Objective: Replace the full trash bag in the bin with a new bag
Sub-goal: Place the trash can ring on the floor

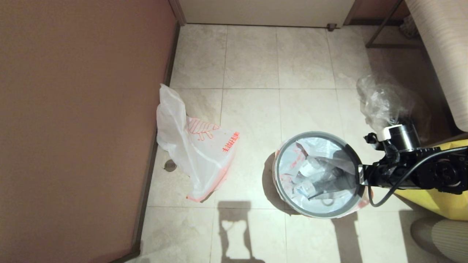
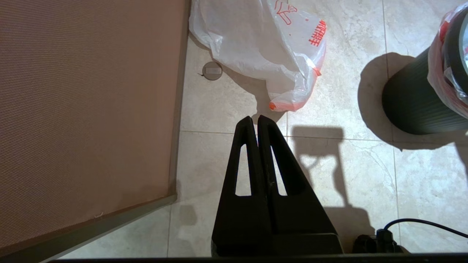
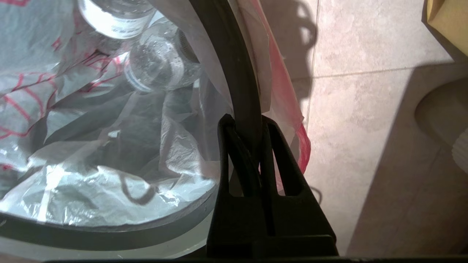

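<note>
The bin (image 2: 413, 106) is a small black wastebasket standing on the tiled floor, topped by a thin grey rim ring (image 1: 314, 136). The full trash bag (image 1: 310, 171) lines it, with clear bottles showing inside and its orange-pink edge hanging over the outside (image 3: 289, 109). My right gripper (image 1: 360, 175) reaches in from the right and is shut on the rim ring (image 3: 226, 54), one finger inside it and one outside (image 3: 248, 120). The new bag (image 1: 197, 153), limp with an orange leaf drawing, lies by the left wall. My left gripper (image 2: 255, 118) hangs shut and empty above the floor near that bag's corner (image 2: 285, 104).
A brown wall (image 1: 73, 128) runs down the left, with a round floor drain (image 1: 170, 165) at its foot. A clear bag with dark contents (image 1: 384, 102) and a yellow sack (image 1: 438, 197) sit right of the bin. A pale door closes the back.
</note>
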Motion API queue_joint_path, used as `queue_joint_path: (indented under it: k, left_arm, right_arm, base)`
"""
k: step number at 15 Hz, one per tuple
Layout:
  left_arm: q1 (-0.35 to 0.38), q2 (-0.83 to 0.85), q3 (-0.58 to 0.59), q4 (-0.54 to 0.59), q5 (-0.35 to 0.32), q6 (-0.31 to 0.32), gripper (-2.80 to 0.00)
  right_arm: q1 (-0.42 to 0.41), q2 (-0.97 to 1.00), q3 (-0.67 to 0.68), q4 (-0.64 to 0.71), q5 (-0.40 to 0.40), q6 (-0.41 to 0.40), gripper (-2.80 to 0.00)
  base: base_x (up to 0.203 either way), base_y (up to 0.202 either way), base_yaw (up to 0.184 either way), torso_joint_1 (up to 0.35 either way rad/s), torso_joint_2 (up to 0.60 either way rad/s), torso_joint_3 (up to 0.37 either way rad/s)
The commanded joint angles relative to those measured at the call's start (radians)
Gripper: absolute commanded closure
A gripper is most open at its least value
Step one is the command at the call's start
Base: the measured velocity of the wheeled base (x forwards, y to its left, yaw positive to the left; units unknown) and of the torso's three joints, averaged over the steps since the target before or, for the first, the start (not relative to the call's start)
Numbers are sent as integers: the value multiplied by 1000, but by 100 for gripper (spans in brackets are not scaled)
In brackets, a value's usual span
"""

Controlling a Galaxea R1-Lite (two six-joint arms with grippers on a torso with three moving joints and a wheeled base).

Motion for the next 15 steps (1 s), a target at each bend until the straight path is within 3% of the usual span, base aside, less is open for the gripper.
queue_joint_path:
  k: [1,10,15]
  left_arm:
    - [0,1,0,0,0,0,0]
    - [0,1,0,0,0,0,0]
    - [0,1,1,0,0,0,0]
  right_arm:
    - [18,-99,3,57,1,5,0]
    - [85,-238,4,144,4,65,0]
    - [37,-529,-3,400,71,91,0]
  base:
    - [0,0,0,0,0,0]
    - [0,0,0,0,0,0]
    - [0,0,0,0,0,0]
